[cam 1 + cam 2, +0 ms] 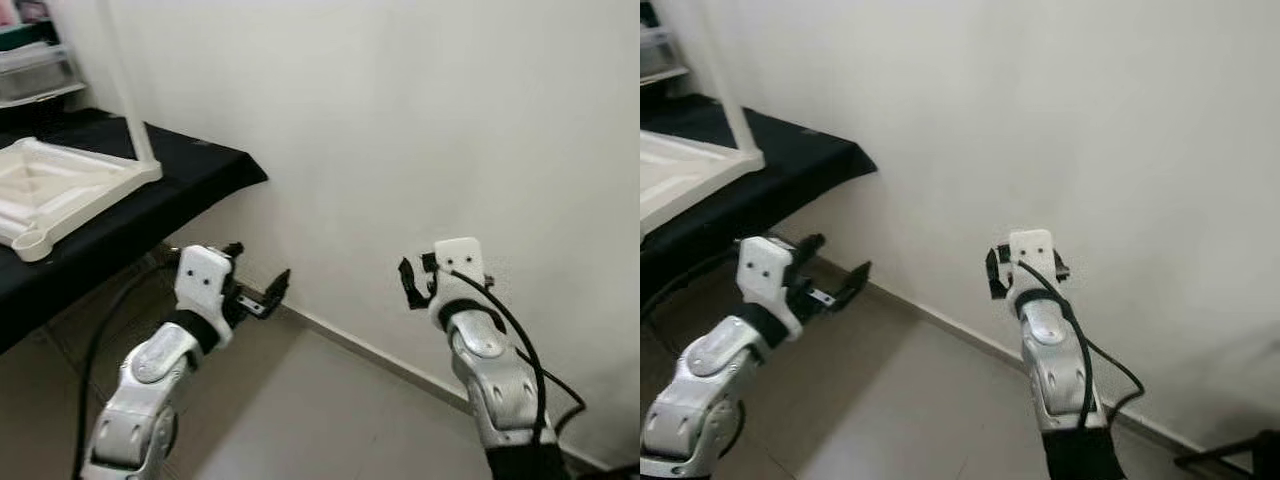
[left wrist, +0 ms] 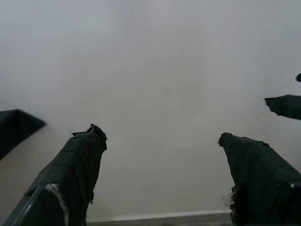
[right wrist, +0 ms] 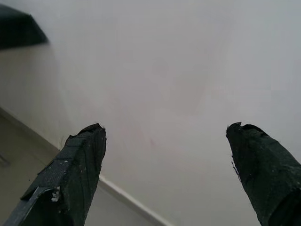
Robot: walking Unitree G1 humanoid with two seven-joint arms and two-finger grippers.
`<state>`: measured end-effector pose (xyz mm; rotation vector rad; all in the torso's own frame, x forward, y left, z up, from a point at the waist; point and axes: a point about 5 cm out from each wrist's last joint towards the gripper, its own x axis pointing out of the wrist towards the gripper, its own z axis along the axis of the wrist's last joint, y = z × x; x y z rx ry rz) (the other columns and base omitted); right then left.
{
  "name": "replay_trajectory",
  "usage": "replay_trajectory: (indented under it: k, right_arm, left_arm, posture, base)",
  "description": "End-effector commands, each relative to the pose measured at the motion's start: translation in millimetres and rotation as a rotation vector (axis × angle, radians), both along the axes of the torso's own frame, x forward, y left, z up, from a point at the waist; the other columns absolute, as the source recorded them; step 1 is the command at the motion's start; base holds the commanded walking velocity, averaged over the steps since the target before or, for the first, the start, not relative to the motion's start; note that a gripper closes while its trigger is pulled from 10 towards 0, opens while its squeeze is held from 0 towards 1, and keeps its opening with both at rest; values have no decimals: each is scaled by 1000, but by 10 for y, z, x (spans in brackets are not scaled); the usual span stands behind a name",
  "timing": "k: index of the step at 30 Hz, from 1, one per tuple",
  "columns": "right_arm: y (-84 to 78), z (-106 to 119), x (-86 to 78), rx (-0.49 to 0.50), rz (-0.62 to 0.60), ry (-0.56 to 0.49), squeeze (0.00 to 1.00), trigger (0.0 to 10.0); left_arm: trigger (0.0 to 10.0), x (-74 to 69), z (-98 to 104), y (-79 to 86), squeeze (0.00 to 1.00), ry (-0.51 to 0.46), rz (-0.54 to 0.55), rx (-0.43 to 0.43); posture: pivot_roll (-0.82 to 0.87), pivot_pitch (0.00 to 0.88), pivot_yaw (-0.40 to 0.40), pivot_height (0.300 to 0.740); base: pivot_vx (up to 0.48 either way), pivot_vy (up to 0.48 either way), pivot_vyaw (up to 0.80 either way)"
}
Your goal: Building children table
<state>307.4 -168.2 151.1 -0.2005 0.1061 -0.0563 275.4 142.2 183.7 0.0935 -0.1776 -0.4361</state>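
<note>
Fingers spread wide on both the left gripper (image 1: 258, 278) and right gripper (image 3: 171, 155), two in all, holding nothing before a bare wall (image 1: 420, 130). One white children table (image 1: 60, 185) lies upside-down at upper left, near the black-covered table's (image 1: 215, 165) edge.

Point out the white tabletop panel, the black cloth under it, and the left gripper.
white tabletop panel (image 1: 75, 185): left eye view, on its ribbed underside.
black cloth (image 1: 205, 165): left eye view, on its bare corner.
left gripper (image 1: 258, 282): left eye view, midway between fingertips.
</note>
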Motion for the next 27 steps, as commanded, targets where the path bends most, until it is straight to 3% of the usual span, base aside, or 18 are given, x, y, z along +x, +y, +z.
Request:
replay_trajectory:
  k: [1,4,10,19,24,27]
  right_arm:
    - [3,31,-23,-20,8,-5,0,10000]
    - [37,59,-21,-48,41,-20,0,10000]
    - [81,69,49,-71,63,-15,0,10000]
    - [124,101,28,-66,66,-21,0,10000]
    - [64,95,6,-65,41,-12,0,10000]
    - [13,32,-9,-59,24,24,0,10000]
  left_arm:
    - [10000,-5,-72,-21,0,17,25,20]
    - [10000,-47,-139,-15,0,36,70,44]
    - [10000,-135,-277,-25,0,75,104,81]
    - [10000,-154,-360,-8,0,89,118,106]
    - [10000,-121,-391,-29,0,105,117,99]
    - [10000,-124,-407,-71,0,108,99,100]
  posture:
    - [5,0,-28,740]
    - [11,0,-30,740]
    - [40,0,-50,740]
    - [18,0,-59,740]
    - [5,0,-56,740]
    - [-5,0,-55,740]
  base:
    - [0,0,-800]
    - [0,0,-800]
    - [0,0,0]
    - [0,0,0]
    - [0,0,0]
    - [0,0,-800]
